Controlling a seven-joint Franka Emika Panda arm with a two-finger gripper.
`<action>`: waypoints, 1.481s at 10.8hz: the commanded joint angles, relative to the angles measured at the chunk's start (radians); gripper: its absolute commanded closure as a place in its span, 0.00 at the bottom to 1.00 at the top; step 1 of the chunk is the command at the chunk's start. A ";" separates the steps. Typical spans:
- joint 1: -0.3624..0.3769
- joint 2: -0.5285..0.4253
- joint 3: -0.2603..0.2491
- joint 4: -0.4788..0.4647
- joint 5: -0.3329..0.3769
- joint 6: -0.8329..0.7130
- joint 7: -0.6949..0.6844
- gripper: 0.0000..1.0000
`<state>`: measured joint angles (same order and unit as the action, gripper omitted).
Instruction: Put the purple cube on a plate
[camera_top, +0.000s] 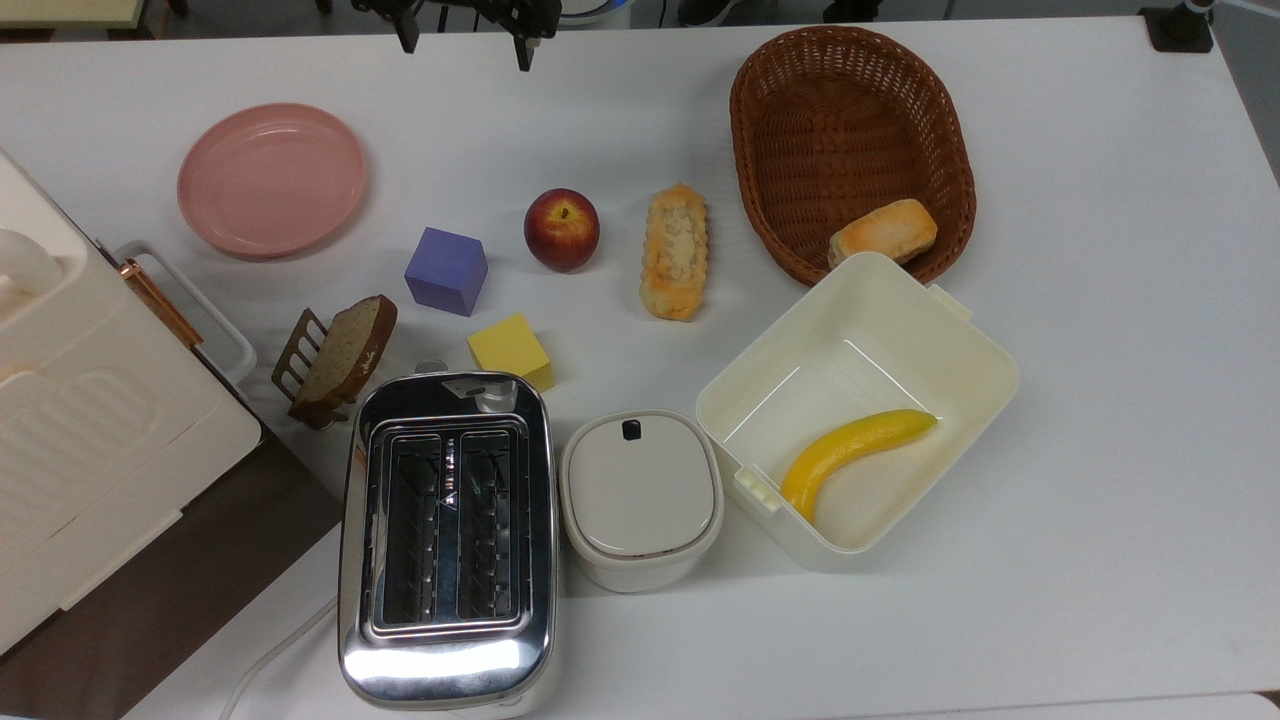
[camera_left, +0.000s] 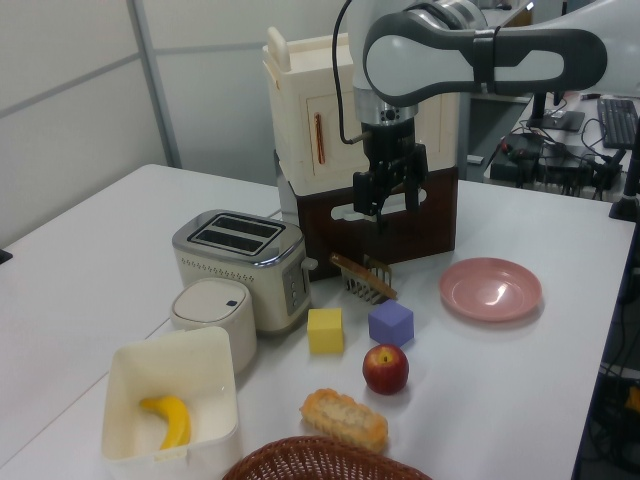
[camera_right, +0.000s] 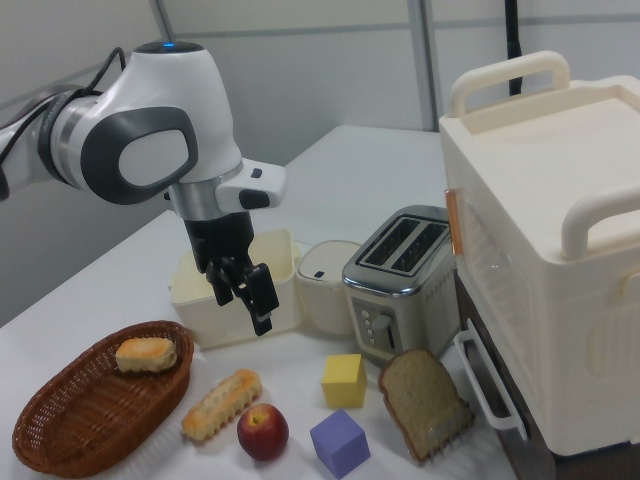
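White bench (camera_top: 1100, 300) carries the purple cube (camera_top: 446, 271) between the apple (camera_top: 562, 229) and a toast rack (camera_top: 300, 365), just beside the yellow cube (camera_top: 511, 349); the pink plate (camera_top: 272, 180) sits apart, bare; the tool (camera_left: 387, 199) hangs open above the bench, gripping nothing.
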<state>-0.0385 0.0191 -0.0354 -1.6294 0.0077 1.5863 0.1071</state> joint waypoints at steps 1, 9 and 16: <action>-0.016 -0.001 -0.012 0.044 0.009 -0.076 -0.015 0.00; -0.015 0.001 -0.035 0.078 0.011 -0.080 -0.012 0.00; -0.015 0.012 -0.035 0.072 0.020 -0.082 0.002 0.00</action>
<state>-0.0616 0.0318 -0.0594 -1.5655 0.0078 1.5345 0.1072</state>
